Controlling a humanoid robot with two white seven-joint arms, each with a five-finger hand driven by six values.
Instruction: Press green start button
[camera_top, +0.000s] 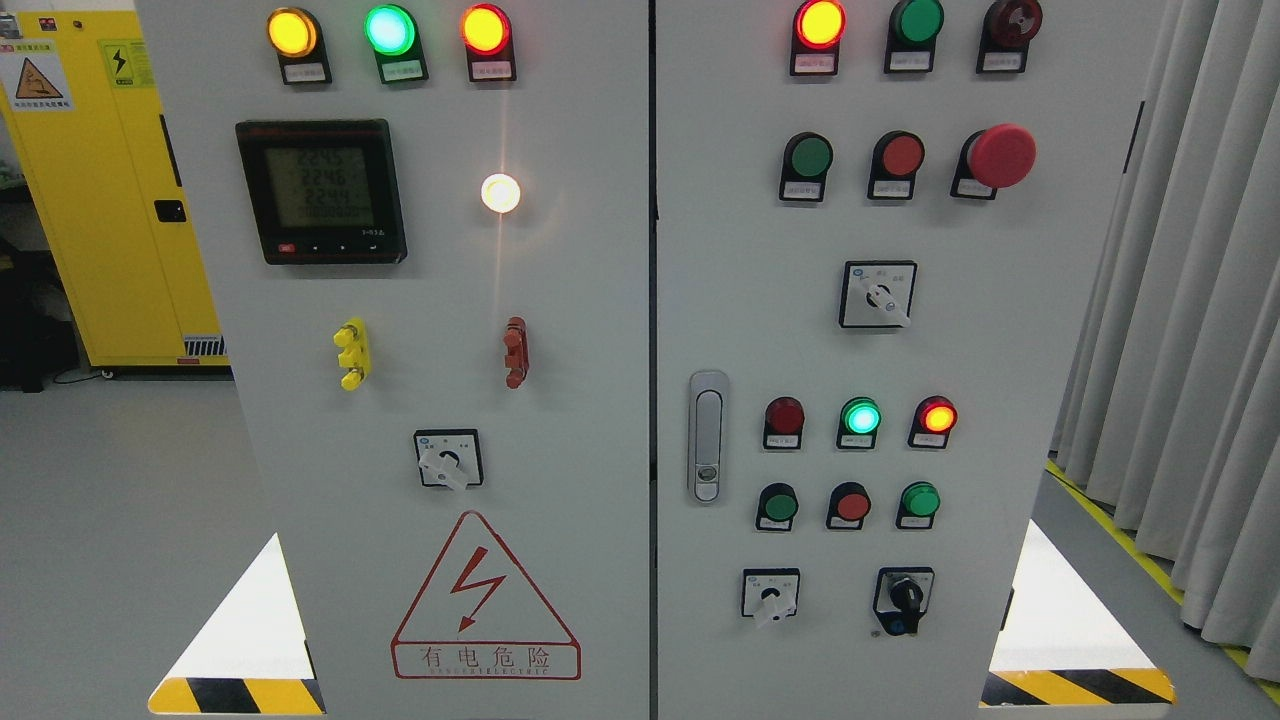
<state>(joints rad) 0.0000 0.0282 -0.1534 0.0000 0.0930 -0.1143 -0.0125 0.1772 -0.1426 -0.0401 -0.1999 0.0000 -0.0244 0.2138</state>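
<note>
Round green start button (806, 156) unlit, black collar, on right door

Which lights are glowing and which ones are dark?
Top-left yellow lamp: lit
Top-left green lamp: lit
Top-left red lamp: lit
White lamp: lit
Meter screen: on, digits showing
Top-right red lamp: lit
Top-right green lamp: dark
Lower dark red lamp: dark
Lower green lamp: lit
Lower right red lamp: lit

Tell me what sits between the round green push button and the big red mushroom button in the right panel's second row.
A round red push button sits between the green push button and the red mushroom button, seen in the head view.
</note>
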